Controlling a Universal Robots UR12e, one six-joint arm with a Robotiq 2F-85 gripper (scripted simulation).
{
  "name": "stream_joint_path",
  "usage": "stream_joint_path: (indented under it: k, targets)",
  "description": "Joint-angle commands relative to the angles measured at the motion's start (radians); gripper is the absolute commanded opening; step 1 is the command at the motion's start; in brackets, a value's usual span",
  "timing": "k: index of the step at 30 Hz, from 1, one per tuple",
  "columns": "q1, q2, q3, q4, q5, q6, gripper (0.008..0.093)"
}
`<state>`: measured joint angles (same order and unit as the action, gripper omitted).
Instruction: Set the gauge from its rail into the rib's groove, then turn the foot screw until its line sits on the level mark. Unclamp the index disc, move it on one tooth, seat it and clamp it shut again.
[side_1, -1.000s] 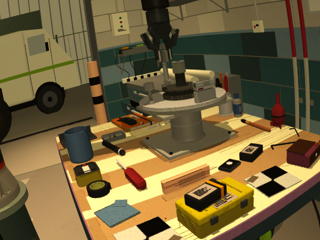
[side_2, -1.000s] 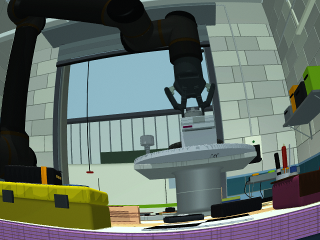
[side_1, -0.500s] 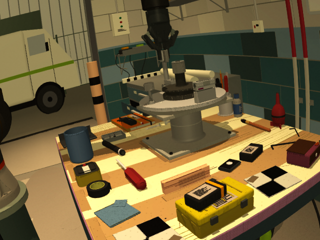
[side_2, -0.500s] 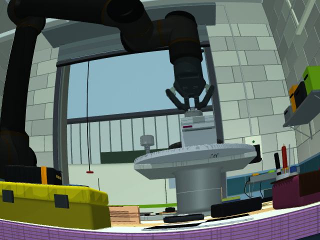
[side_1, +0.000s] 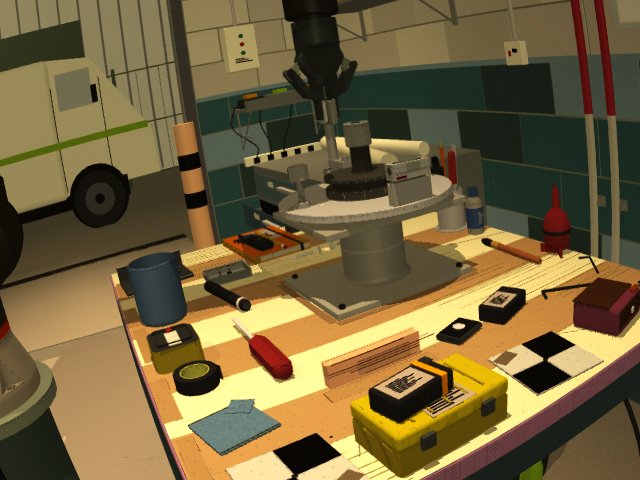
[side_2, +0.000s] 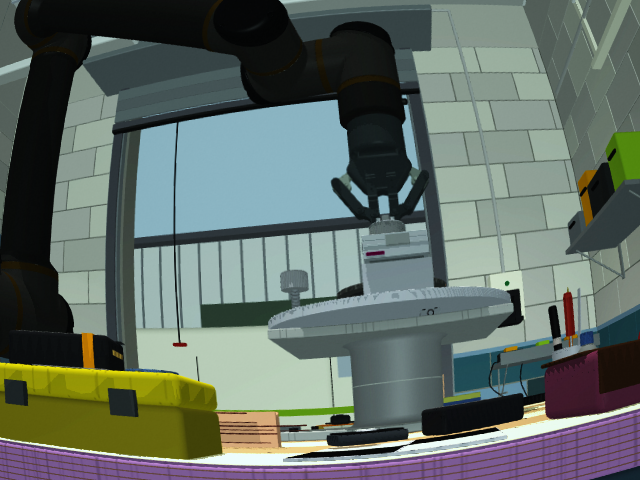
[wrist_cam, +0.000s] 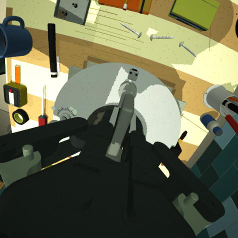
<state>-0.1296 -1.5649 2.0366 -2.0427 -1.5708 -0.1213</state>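
A grey clamp lever (wrist_cam: 123, 117) rises upright from the round table's far side, beside the dark toothed index disc (side_1: 356, 187) and its knurled hub (side_1: 357, 135). The lever (side_1: 329, 134) slants up from the disc's left edge into my fingers. The white gauge block (side_1: 408, 178) with a red stripe sits on the table at the disc's right. A small knurled foot screw (side_1: 298, 173) stands at the table's left rim. My gripper (side_1: 325, 106) hangs straight down over the table and is closed around the top of the clamp lever.
The knurled hub stands close to the right of my fingers. The round table sits on a grey pedestal (side_1: 375, 250) bolted to the bench. A blue mug (side_1: 156, 288), red screwdriver (side_1: 266, 351), wooden block (side_1: 371, 357) and yellow case (side_1: 431, 413) lie on the front half.
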Motion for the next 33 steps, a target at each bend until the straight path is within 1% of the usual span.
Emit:
stream_joint_path:
  k: [1, 9, 16, 24, 33]
  targets:
    - [0.000, 0.000, -0.001, 0.000, 0.000, 0.004, 0.0080]
    - [0.000, -0.001, -0.001, 0.000, 0.000, 0.067, 0.0080]
    - [0.000, -0.002, -0.001, 0.001, 0.000, 0.178, 0.0080]
    - [0.000, -0.003, 0.000, 0.001, 0.000, 0.368, 0.0080]
    - [0.001, -0.004, 0.000, 0.002, 0.000, 0.639, 0.0080]
